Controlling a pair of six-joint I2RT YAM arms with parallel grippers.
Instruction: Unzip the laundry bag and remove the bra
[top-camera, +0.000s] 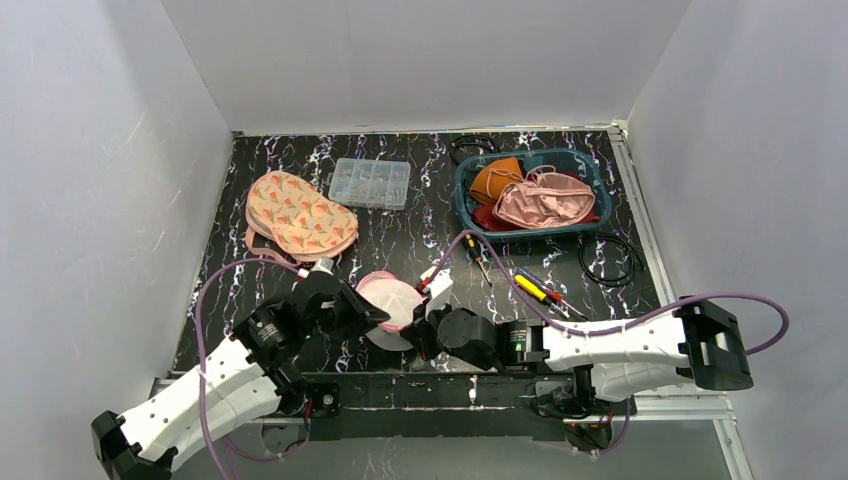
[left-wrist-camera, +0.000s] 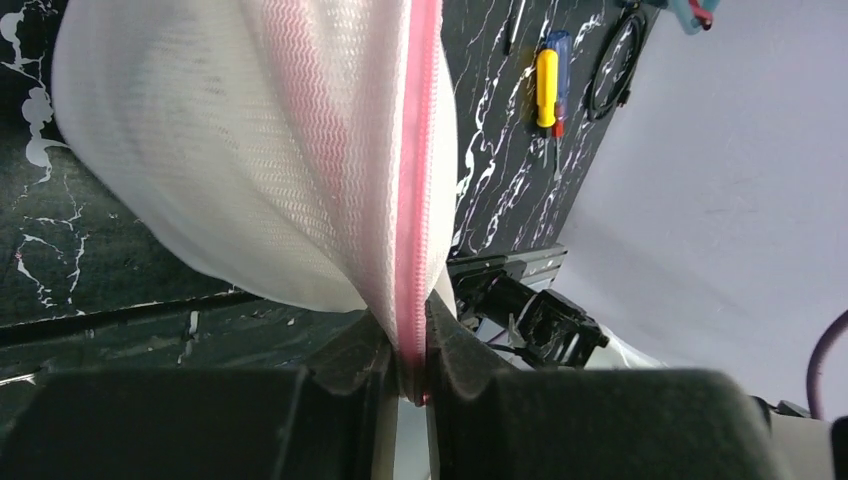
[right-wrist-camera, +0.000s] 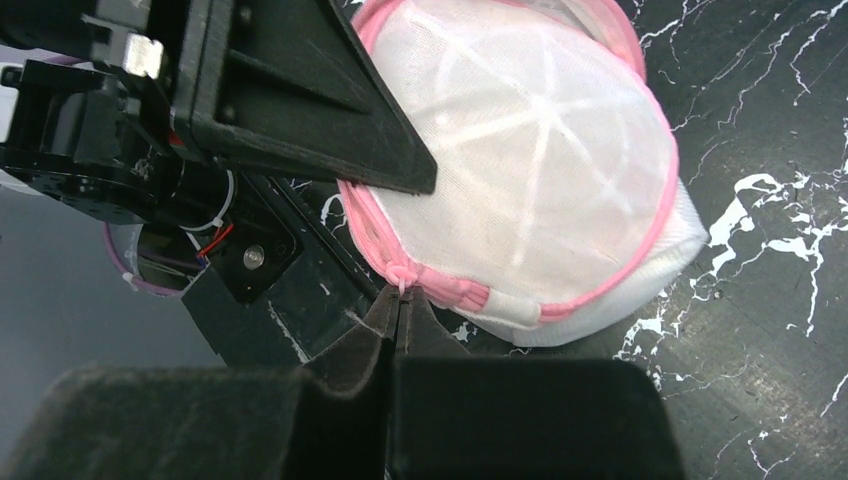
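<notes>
Laundry bag between both jaws

White arms, black joints, purple cables.

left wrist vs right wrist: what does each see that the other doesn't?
Left wrist only: the laundry bag with its pink zipper running straight into the shut left gripper, plus a yellow-handled screwdriver. Right wrist only: the bag's domed top with white ribs, and the right gripper pinched shut on its pink seam. Both: white mesh bag, black marbled table.
</notes>
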